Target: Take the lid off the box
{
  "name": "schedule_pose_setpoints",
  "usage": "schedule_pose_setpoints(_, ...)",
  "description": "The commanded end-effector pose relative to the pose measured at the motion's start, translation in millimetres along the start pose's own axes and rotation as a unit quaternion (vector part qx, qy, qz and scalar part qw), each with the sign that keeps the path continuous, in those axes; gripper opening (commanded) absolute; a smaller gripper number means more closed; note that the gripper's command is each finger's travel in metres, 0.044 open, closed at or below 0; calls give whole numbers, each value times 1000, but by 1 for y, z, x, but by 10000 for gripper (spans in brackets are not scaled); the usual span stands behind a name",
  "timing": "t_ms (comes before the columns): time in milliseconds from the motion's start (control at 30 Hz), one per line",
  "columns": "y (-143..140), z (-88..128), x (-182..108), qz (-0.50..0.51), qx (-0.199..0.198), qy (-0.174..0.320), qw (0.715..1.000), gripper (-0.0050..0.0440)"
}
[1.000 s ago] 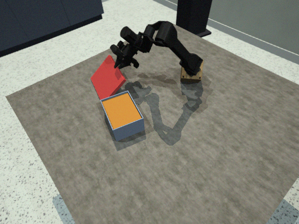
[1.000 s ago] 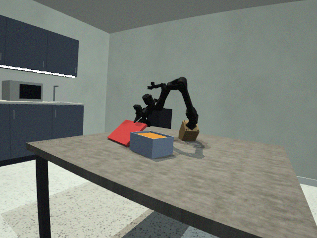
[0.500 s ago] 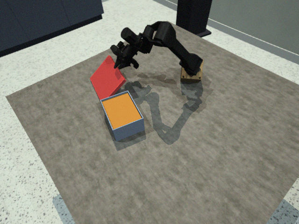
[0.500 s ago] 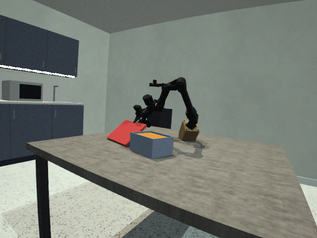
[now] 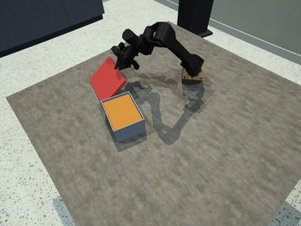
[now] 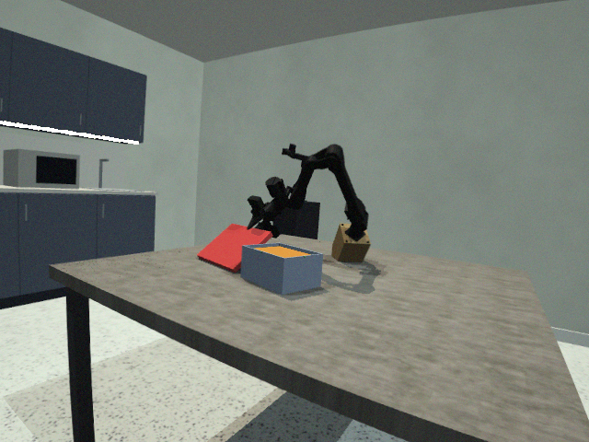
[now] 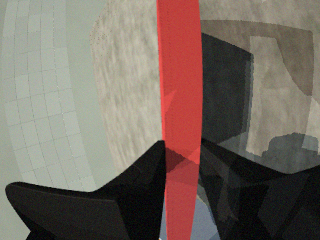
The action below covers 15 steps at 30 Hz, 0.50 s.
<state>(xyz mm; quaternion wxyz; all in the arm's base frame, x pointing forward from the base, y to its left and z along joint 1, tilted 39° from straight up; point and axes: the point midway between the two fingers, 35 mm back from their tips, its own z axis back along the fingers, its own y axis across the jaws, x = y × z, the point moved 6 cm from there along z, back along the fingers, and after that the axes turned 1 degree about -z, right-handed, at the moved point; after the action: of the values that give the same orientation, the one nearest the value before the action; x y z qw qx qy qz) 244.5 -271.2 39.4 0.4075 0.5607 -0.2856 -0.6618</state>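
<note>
The red lid (image 5: 106, 78) (image 6: 230, 246) (image 7: 179, 87) is off the box and tilted, its far edge raised and its low edge down by the table next to the box. My gripper (image 5: 118, 66) (image 6: 257, 223) (image 7: 180, 146) is shut on the lid's raised far edge. The blue-grey storage box (image 5: 130, 128) (image 6: 281, 271) stands open with an orange floor inside, just in front of the lid. I cannot tell whether the lid's low edge touches the box. In the wrist view the lid shows edge-on between the fingers, with a corner of the box (image 7: 200, 227) below.
The arm's wooden base block (image 5: 193, 76) (image 6: 351, 243) stands to the right of the box. The grey-brown table (image 5: 194, 157) (image 6: 380, 323) spreads wide around them. Kitchen cabinets and a dark pillar stand beyond the table.
</note>
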Motion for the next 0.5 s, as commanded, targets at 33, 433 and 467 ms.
schedule_pose_setpoints(33,-18,-12,-3,-17,-17,4,1000,-50)
schedule_pose_setpoints(433,-26,-18,-3,-17,-17,4,1000,-50)
schedule_pose_setpoints(467,-27,-19,-3,-17,-17,4,1000,-50)
